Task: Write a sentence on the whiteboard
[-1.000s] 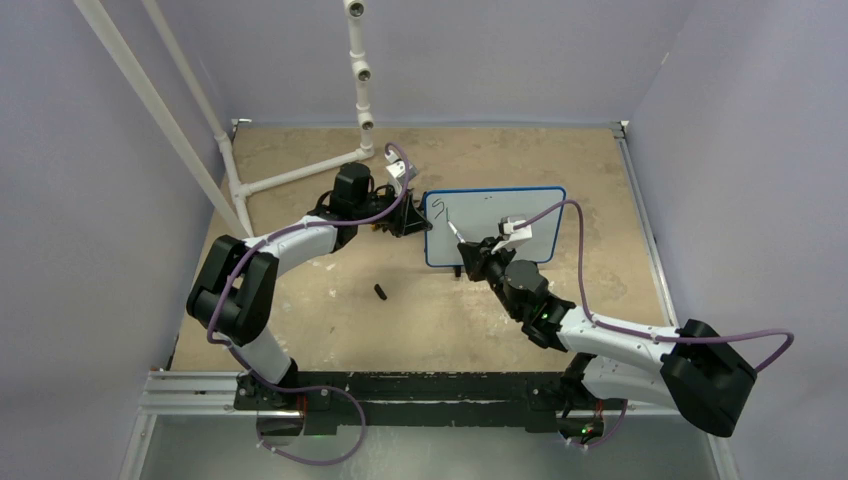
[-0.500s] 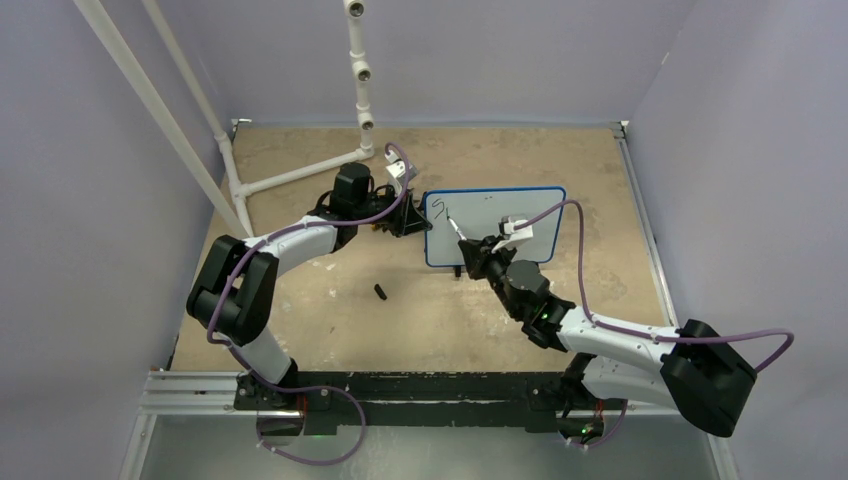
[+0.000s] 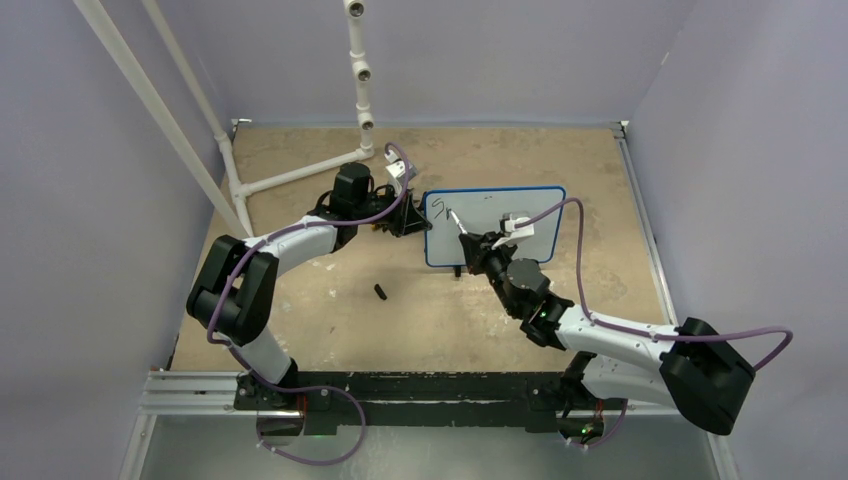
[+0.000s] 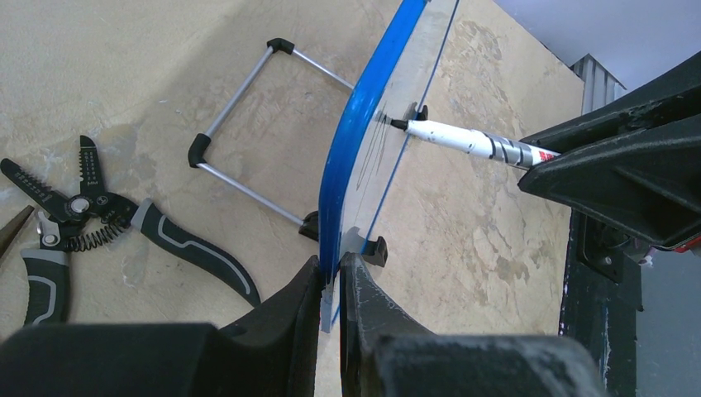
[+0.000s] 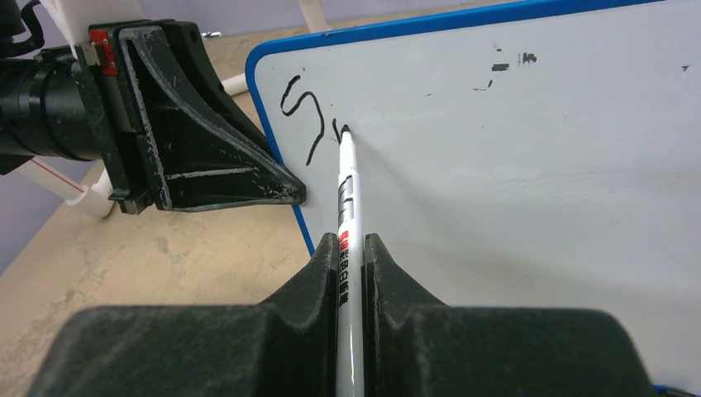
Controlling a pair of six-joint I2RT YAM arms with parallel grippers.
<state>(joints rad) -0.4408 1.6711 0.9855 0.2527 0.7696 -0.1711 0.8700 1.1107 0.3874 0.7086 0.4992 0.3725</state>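
Left gripper (image 4: pixel 331 271) is clamped tight on the left edge of the small white whiteboard w/ thin blue frame (image 5: pixel 537 165). The board sits mid-table on the tan stone-look tabletop (image 3: pixel 420 320), between the two arms. Right gripper (image 5: pixel 351 248) is pinching a white marker w/ black tip (image 5: pixel 347 190), tip touching the board near its upper-left corner.

Stuff we can't make out: from above the writing is tiny, and the right wrist covers part of the board's near edge. The left wrist cam sees the board nearly edge-on, so nothing's readable there. The marker's back end is buried between the fingers.

The sentence (image 5: pixel 302 116) so far is a thin black "S" plus a short stroke right at the tip, afaict.

Vs a sec ago, the marker tip has crept a bit further up the board. Left gripper and board haven't budged.
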